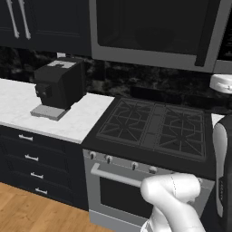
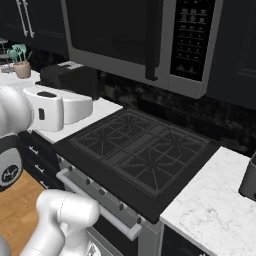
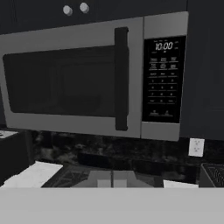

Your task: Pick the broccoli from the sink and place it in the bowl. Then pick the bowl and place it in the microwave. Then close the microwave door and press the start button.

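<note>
From my remote seat, the arm rises from the lower edge of both base views, its white elbow bulging in front of the oven door; a further white link crosses the left side of the right base view, level with the surface, and reaches out of frame toward the left. My hand camera faces the microwave squarely and from a little below, so the hand is held roughly level and pointed at the appliance from well apart. The microwave door is shut, its black glass window flush in the grey frame, with the vertical dark handle beside the control panel, whose display reads 10:00. The claw shows as two pale tips meeting at the bottom of the hand view, pressed together and holding nothing. Below the microwave lies the black stove, flanked by white marble; a dark coffee machine stands to its left. The cavity's contents are hidden behind the dark glass.
</note>
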